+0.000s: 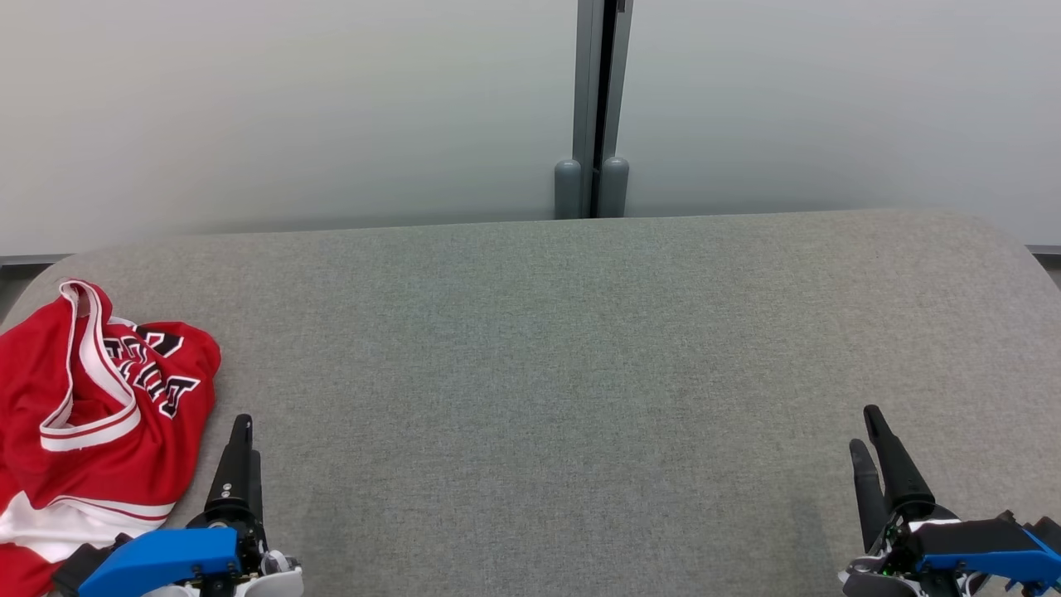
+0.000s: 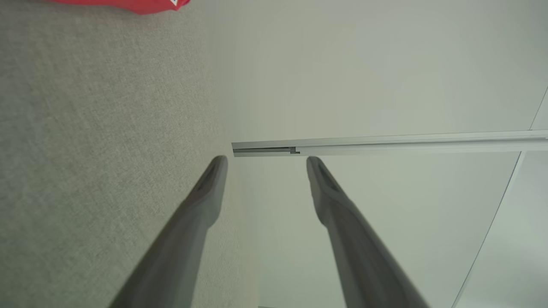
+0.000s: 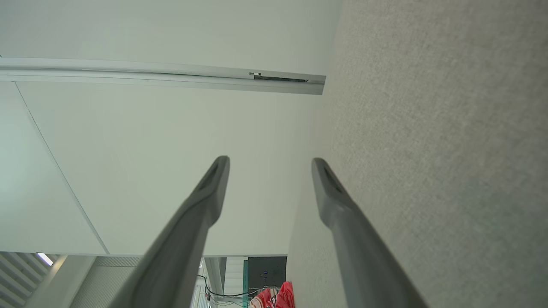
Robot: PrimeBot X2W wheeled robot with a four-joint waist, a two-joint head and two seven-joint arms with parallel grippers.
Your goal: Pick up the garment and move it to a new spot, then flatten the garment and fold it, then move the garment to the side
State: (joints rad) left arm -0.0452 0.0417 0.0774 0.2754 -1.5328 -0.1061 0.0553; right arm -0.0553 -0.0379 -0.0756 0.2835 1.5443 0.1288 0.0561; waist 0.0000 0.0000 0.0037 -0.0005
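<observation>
a grey woven tabletop (image 1: 530,373) with rounded far corners spans the head view, and behind it stand pale frosted wall panels (image 1: 290,108), split by a grey upright frame (image 1: 601,91). the garment (image 1: 50,398), a red sleeveless jersey with white and red trim, lies crumpled at the left near corner of the tabletop and runs off the left edge of the head view. its long axis runs roughly from the near edge toward the far edge, with a trimmed opening at the far end and a white band with red stripes toward the near end; whether that opening is the neck or an armhole cannot be told. black block letters edged in white sit across the chest, upside down to the head camera and broken by folds, so the word cannot be read in full. the left pincer (image 2: 266,159) is released, fingers spread wide and grasping nothing, just to the right of the garment's edge. the right pincer (image 3: 269,159) is released too and holds nothing, well apart from the garment at the right near side of the tabletop. two short rounded grey posts (image 1: 568,189) stand at the foot of the frame.
</observation>
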